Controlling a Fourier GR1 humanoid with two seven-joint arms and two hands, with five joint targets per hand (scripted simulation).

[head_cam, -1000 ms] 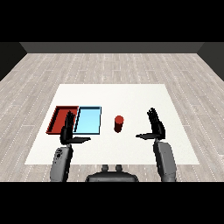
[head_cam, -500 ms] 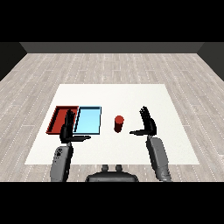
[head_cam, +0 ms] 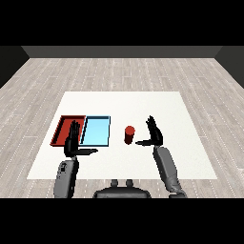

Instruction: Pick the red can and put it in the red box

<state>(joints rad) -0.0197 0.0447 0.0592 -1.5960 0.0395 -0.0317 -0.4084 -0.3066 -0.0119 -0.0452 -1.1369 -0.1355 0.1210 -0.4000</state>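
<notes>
Red can (head_cam: 129,134) standing upright on the white table (head_cam: 190,157), long axis vertical, and it sits just to the left of our right hand (head_cam: 153,134), near but not touching. That hand is spread, fingers straight up and thumb reaching toward the can, nothing held. The light blue tray (head_cam: 96,131) lies left of the can, with the red tray (head_cam: 66,130) touching its far side, so we judge the carry will run leftward over the blue one. Our left hand (head_cam: 73,142) hovers spread near the front of the red tray, well apart from the can, so the right is clearly the nearer hand. Against a second ago, our right hand has slid in leftward and closed the gap; the can and left hand look unmoved.
</notes>
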